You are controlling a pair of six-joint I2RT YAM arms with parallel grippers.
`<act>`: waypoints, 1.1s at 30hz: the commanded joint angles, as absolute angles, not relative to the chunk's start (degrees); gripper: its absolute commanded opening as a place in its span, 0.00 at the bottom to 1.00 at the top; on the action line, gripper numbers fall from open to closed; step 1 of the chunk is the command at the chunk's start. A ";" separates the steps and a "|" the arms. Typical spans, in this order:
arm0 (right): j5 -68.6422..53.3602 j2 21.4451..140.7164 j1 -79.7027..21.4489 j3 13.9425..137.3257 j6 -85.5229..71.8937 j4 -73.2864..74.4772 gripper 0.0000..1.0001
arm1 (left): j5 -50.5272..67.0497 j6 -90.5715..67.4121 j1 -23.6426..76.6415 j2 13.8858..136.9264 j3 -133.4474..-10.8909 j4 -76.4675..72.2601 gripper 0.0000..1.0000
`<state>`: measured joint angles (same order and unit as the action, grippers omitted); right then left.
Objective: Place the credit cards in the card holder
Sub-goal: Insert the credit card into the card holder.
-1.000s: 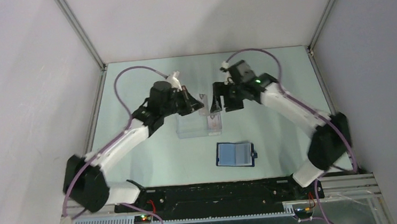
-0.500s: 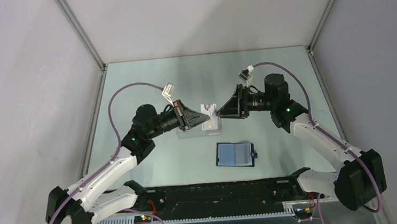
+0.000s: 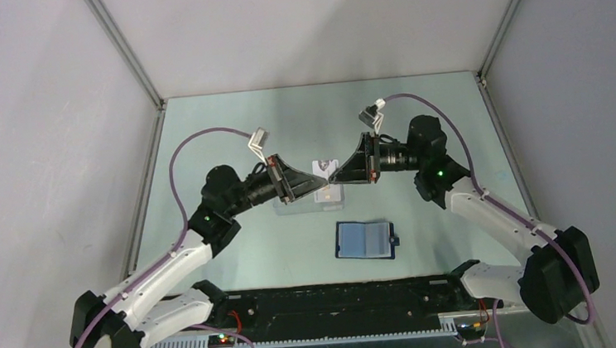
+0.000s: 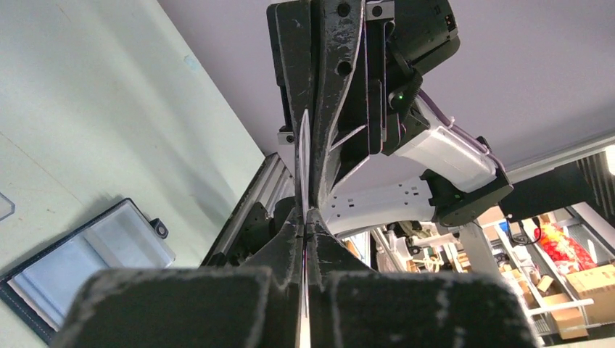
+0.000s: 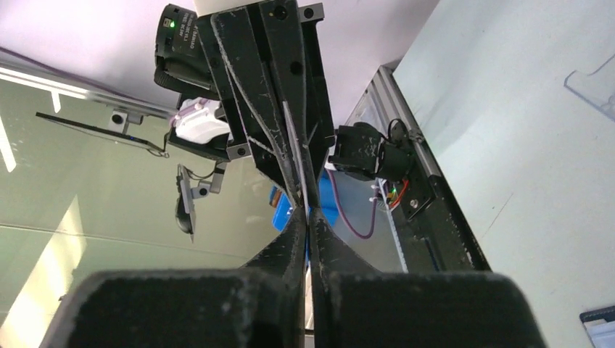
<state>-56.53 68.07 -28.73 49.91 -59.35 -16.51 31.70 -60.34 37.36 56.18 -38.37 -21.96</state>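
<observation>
One pale credit card [image 3: 322, 169] hangs upright above the table's middle, pinched from both sides. My left gripper [image 3: 314, 183] is shut on its left edge, and my right gripper [image 3: 332, 176] is shut on its right edge. In the left wrist view the card [image 4: 304, 156] runs edge-on from my left gripper [image 4: 305, 217] up into the facing right jaws. The right wrist view shows the card [image 5: 294, 156] the same way, rising from my right gripper [image 5: 304, 210]. The navy card holder [image 3: 365, 240] lies open on the table nearer the arm bases, also seen from the wrists [image 4: 80, 261] [image 5: 599, 326].
A clear acrylic card stand sits on the table under the raised grippers; one corner shows at the right wrist view's edge [image 5: 591, 83]. White walls with metal frame posts [image 3: 125, 51] enclose the pale green table [image 3: 236, 254].
Both grippers swung from slanting down over the table to facing each other, the left one holding a card. In the last half second the right gripper moved left and shut on that card.
</observation>
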 commanded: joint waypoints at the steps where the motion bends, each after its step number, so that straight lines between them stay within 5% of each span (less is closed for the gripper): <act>1: -58.57 68.54 -30.35 50.15 -59.95 -20.48 0.00 | 32.43 -60.91 37.70 56.22 -38.14 -23.88 0.11; 2: -58.29 68.18 -30.29 50.17 -59.24 -18.68 0.00 | 32.21 -61.11 37.70 56.31 -37.92 -23.85 0.22; 3: -57.57 67.93 -30.12 50.18 -57.64 -17.42 0.00 | 32.01 -61.14 37.70 56.23 -37.41 -23.89 0.42; 5: -55.66 66.29 -29.57 50.14 -53.91 -12.18 0.00 | 30.92 -61.12 37.67 55.81 -35.99 -23.82 0.62; 9: -47.17 63.29 -28.02 50.12 -43.51 7.53 0.00 | 25.82 -61.05 37.70 55.93 -31.93 -22.91 0.75; 14: -40.59 61.75 -25.45 43.78 -38.32 13.19 0.00 | 20.72 -60.07 39.56 60.97 -29.57 -16.57 0.93; 22: -37.74 64.47 -20.87 30.00 -37.46 7.60 0.00 | 8.89 -57.93 47.42 73.66 -34.08 -4.54 0.74; 33: -32.87 66.77 -19.25 26.52 -37.14 5.91 0.00 | 8.08 -58.85 48.66 82.53 -35.25 -2.73 0.47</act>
<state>-35.92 68.05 -19.57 27.86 -38.46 7.35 10.24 -59.07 47.70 80.42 -33.26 -3.14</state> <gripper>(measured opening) 0.010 0.497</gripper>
